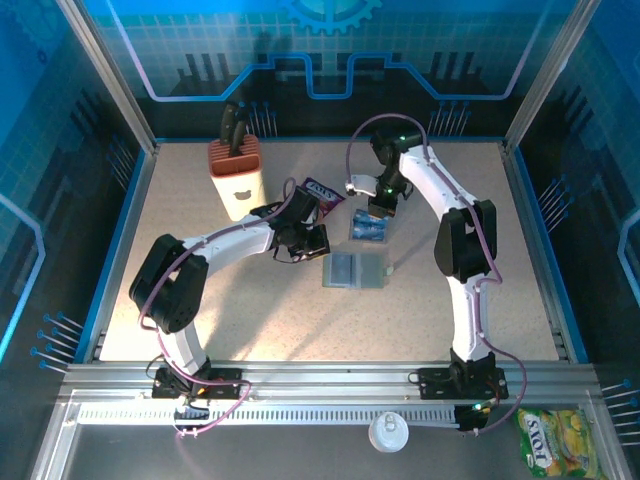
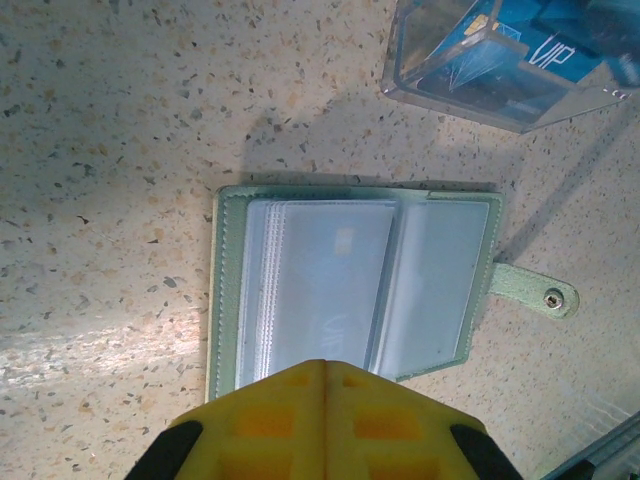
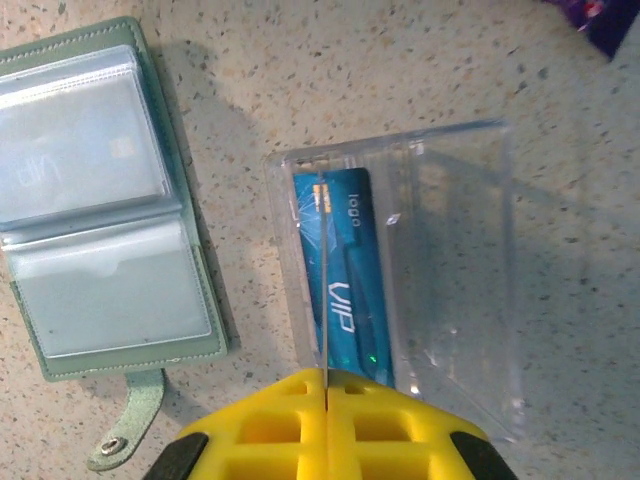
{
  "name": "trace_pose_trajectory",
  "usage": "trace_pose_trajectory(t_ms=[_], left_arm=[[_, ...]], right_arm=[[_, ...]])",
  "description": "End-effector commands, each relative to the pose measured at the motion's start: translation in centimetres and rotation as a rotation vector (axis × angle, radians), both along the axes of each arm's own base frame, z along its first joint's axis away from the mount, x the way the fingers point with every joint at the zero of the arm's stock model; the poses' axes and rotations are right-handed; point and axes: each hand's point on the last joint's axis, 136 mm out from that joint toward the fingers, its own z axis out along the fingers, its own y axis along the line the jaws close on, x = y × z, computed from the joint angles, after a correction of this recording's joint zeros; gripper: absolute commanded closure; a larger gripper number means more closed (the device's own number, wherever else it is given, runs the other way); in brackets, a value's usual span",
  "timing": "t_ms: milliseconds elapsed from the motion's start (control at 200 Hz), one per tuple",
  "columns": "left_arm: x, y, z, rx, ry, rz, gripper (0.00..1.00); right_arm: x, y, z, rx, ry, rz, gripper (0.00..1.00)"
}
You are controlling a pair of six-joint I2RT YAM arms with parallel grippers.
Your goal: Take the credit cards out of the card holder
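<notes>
Card holder (image 1: 355, 270) lies open & flat mid-table, just near of a clear box (image 1: 368, 228), between the 2 grippers. Table (image 1: 250, 330): hard speckled beige top, matte, prob. little grip for a light wallet. Knife block (image 1: 235, 180) at rear left, w/ a purple snack packet (image 1: 320, 195) beside it; neither matters here. Clear box (image 3: 420, 270): rigid see-through plastic, square walls, a glossy blue "VIP" card (image 3: 340, 270) already inside. Holder (image 3: 100, 200): soft grey-green stitched cover, frosted floppy sleeves, strap w/ metal snap (image 3: 130, 420). One sleeve shows a faint VIP card (image 3: 70, 160) w/ chip; colour unclear thru the plastic. Right gripper (image 3: 325, 375) sits over the box, yellow fingers pressed together; a thin edge-on line runs out of the seam, maybe a pinched card, can't tell. Left gripper (image 2: 325, 365) hangs by the holder's (image 2: 350, 290) rear left corner, fingers also pressed together, nothing in them. Judgement: next card extraction pending. To do it well: spread fingers first, pin the cover w/ one arm since it's likely to skid, nip only the card's exposed edge, pull along the sleeve not up. Which side the sleeves open on isn't clear.
</notes>
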Motion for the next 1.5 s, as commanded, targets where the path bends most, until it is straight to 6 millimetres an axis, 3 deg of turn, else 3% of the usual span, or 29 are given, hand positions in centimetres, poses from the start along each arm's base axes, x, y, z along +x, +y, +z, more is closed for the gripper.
trace_pose_trajectory(t_ms=[0,350,670,830,1041,1276,1491], left_arm=[[0.5,0.3,1.2,0.007,-0.023,-0.001,0.93],[0.4,0.8,0.9,0.021,-0.013,0.003,0.93],[0.2,0.9,0.5,0.02,-0.003,0.011,0.93],[0.2,0.8,0.5,0.02,-0.001,0.012,0.93],[0.2,0.8,0.3,0.019,0.003,0.014,0.93],[0.2,0.8,0.0,0.014,0.01,0.017,0.93],[0.1,0.5,-0.4,-0.004,0.01,0.011,0.92]], right_arm=[[-0.1,-0.4,1.8,0.015,-0.011,0.011,1.0],[0.5,-1.4,-1.4,-0.026,0.04,0.0,0.99],[-0.9,-1.0,-3.4,0.006,0.12,-0.001,0.97],[-1.3,-1.2,-4.0,0.001,0.137,-0.005,0.92],[-0.9,-0.7,-2.6,0.034,0.094,-0.01,0.85],[-0.7,-0.5,-1.3,0.057,0.057,-0.038,0.85],[-0.5,1.0,0.1,0.132,0.004,-0.14,0.84]])
